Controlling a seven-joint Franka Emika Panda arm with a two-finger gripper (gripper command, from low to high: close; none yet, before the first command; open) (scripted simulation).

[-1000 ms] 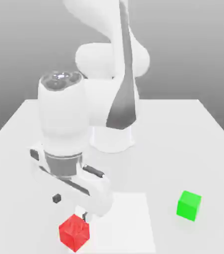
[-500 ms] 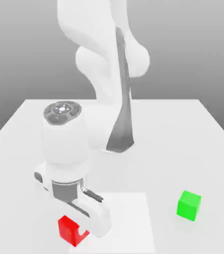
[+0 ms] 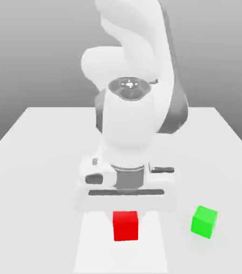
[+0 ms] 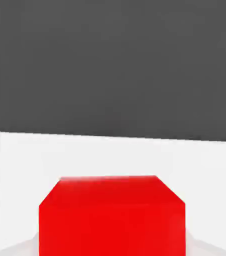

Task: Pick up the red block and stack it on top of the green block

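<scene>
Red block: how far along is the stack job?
Done, by the look of it: the red block is picked up, sitting between the fingers in the hand view. In hand: carrying it, now over the white patch in the exterior view. Left: getting it across to the green block, which has nothing on top, then lowering and releasing.

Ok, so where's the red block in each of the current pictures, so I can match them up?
Exterior view: the red block is just below the gripper, in the lower middle of the picture, over the white patch.
Hand view: it is the large red shape, close to the camera.
Shared landmark: the pale tabletop, seen beyond the block in both.
</scene>
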